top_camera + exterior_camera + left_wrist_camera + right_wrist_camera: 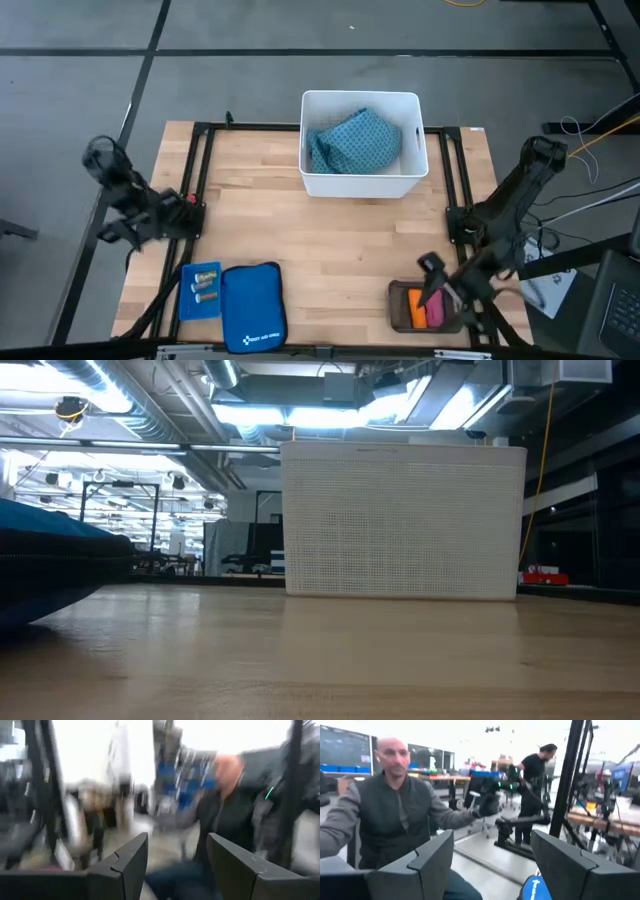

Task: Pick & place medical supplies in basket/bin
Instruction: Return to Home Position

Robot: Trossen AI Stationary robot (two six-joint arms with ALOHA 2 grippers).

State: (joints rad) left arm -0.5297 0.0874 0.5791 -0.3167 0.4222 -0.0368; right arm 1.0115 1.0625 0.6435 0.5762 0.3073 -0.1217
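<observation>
Jaws stood apart on both arms, left gripper (177, 845) off the left edge of the table (330, 240), right gripper (492, 841) apparently above the black tray (399, 292); teal cloth bundle (355, 140) lay in the white bin (360, 96); homing seemed underway, needing only a clear retreat.

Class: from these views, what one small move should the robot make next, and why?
Probably draw the right end effector back from over the black tray toward its base. The cloth lies in the white bin, both end effectors are open and empty, and the left end effector sits at the table's left edge.
</observation>
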